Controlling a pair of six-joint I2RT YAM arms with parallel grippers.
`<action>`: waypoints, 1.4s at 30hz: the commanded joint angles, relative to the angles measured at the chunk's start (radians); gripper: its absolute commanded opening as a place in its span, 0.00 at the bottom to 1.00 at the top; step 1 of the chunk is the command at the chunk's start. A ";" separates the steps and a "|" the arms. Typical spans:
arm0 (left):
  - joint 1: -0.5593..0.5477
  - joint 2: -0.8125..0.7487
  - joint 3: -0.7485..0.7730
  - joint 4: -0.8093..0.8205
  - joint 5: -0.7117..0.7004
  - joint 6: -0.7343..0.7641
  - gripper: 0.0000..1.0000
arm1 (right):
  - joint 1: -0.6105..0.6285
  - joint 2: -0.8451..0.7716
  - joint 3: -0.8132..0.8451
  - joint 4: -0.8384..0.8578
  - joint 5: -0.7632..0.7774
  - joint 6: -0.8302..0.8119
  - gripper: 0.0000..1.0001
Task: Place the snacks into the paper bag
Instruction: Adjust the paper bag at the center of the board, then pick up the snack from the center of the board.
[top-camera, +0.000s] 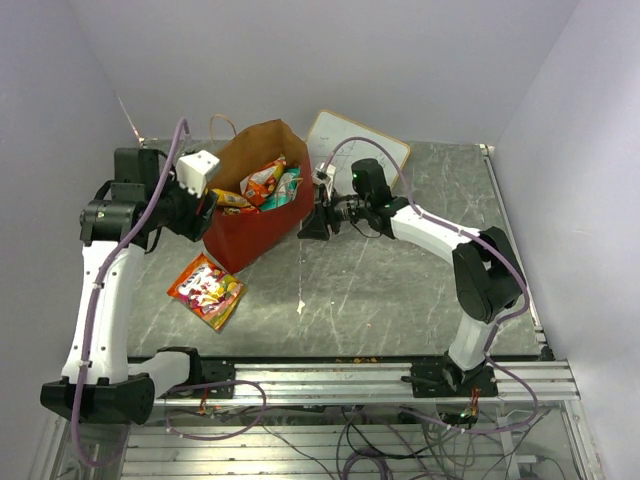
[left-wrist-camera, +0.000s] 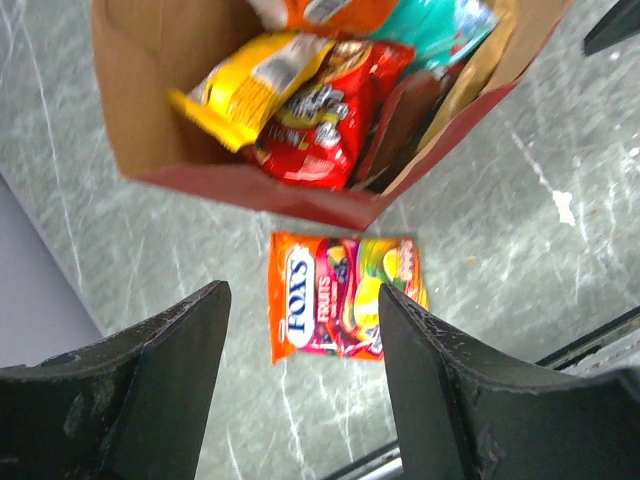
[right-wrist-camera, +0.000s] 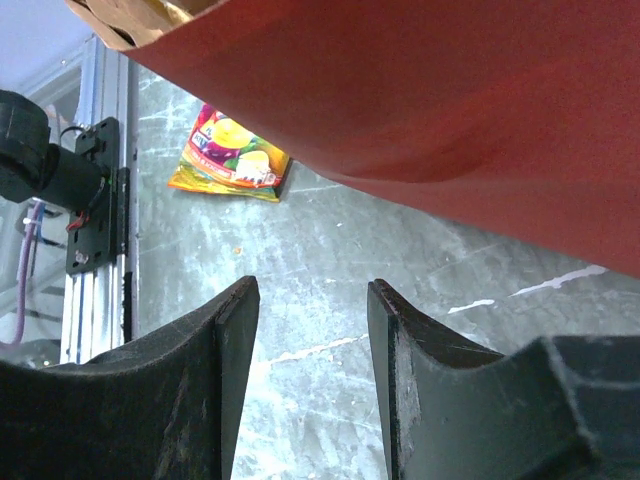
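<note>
Paper bag (top-camera: 255, 225) holds several snacks (top-camera: 265, 183) — one orange packet (top-camera: 206, 290) lies beside it.

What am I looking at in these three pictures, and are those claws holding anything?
Two robot arms are bolted at the near edge of a table. One picture looks down from above; the other two come from cameras on the wrists, so the dark prongs are each arm's own fingers. A red paper bag stands open on the table, with yellow, red, orange and teal snack packets inside. One Fox's packet lies on the table beside it; a white board lies behind. The left gripper hangs near the bag's mouth, the right gripper sits beside its wall. Both are open and empty.
</note>
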 joint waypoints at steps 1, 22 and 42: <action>0.115 -0.022 0.002 -0.137 0.007 0.112 0.71 | -0.002 -0.019 -0.009 0.023 -0.020 -0.023 0.47; 0.663 0.347 -0.378 -0.021 0.284 0.569 0.76 | -0.120 -0.163 -0.136 -0.021 -0.018 -0.077 0.45; 0.549 0.648 -0.379 0.206 0.300 0.415 0.61 | -0.226 -0.175 -0.178 0.023 -0.122 -0.016 0.43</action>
